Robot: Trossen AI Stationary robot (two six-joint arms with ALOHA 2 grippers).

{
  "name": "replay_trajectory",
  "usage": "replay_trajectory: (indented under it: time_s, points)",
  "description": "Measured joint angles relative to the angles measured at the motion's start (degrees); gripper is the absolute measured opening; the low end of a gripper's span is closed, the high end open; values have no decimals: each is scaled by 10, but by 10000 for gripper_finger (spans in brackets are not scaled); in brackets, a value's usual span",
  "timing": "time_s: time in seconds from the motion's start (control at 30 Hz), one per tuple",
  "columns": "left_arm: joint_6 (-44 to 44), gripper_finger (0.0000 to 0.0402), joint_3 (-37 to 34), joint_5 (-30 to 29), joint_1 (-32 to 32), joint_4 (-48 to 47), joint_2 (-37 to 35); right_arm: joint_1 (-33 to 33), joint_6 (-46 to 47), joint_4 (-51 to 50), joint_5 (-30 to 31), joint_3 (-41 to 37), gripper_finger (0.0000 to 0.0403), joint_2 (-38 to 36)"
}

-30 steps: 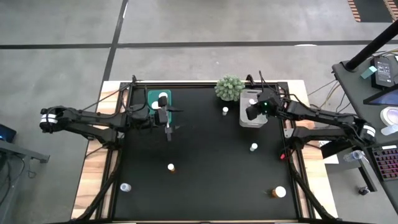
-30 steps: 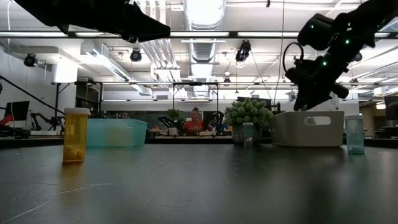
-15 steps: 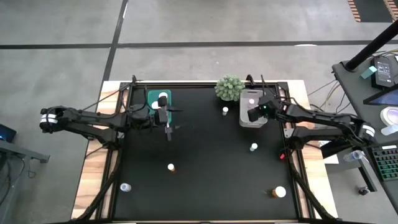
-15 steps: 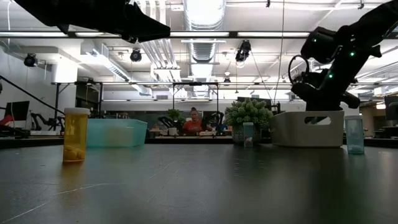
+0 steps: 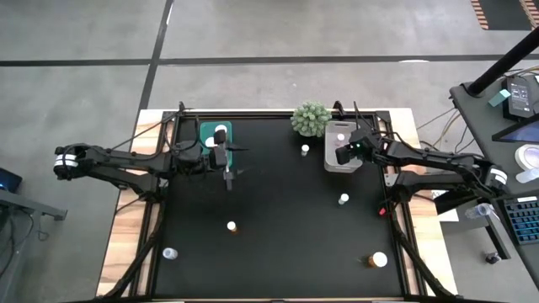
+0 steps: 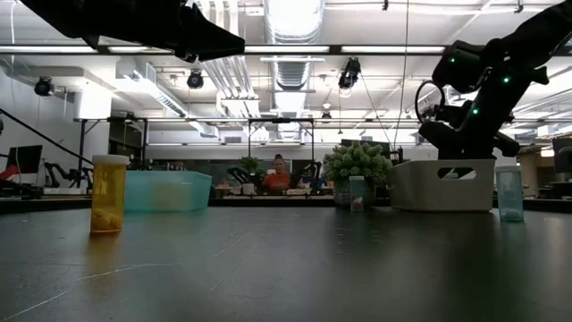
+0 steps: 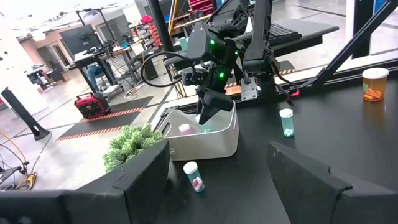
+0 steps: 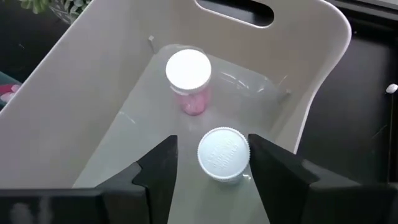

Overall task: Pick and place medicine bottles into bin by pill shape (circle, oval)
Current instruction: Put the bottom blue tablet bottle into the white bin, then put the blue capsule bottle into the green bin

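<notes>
My right gripper [image 8: 211, 155] reaches down into the white bin [image 8: 112, 93], which also shows in the high view [image 5: 341, 160]. Its open fingers stand on either side of a white-capped bottle [image 8: 222, 154] that stands in the bin. A second bottle with pink pills [image 8: 188, 78] stands farther back in the bin. My left gripper [image 5: 227, 172] hangs open and empty beside the teal bin [image 5: 205, 129], which holds two white-capped bottles [image 5: 221, 131]. Loose bottles stand on the black table [image 5: 305, 150] [image 5: 344, 199] [image 5: 232, 225]. My right gripper comes at the bottle's white cap [image 8: 239, 155] from above, pointing down. A clear gap shows between the cap and one finger [image 8: 163, 168]. The other finger [image 8: 267, 165] lies right at the cap's edge, and I cannot tell whether it touches.
A spiky green plant ball [image 5: 311, 119] sits at the far edge, left of the white bin. Another small bottle [image 5: 169, 253] stands near the front left and an amber bottle [image 5: 376, 260] near the front right. An amber bottle [image 6: 109, 193] shows in the low view.
My right gripper has gone down from above the white bin into it, then kept still. My left arm has not moved.
</notes>
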Motion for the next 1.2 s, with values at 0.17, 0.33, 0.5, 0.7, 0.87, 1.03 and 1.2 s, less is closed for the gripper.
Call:
replay_trajectory:
  time_s: [0.17, 0.33, 0.5, 0.7, 0.87, 1.03, 1.2]
  points:
    - [-32, 251, 0, 0, 0, 0, 0, 0, -4, -39, -1, 19, 195, -5]
    - [-74, 251, -5, 0, -9, -1, 0, 0, -33, -107, -1, 60, 196, -8]
    - [-117, 251, -5, 0, -28, 1, 0, 1, -52, -153, -2, 99, 195, -10]
    - [-201, 251, -5, 1, -63, 12, 9, 42, -57, -156, -22, 112, 187, -47]
    - [-260, 251, -5, 1, -99, 72, 56, 118, -46, -126, -22, 104, 176, -90]
    - [-313, 251, -1, 1, -128, 181, 120, 211, -78, -2, -22, 84, 171, -114]
    - [-330, 251, 16, 0, -142, 312, 207, 289, -191, 74, -22, 84, 171, -118]
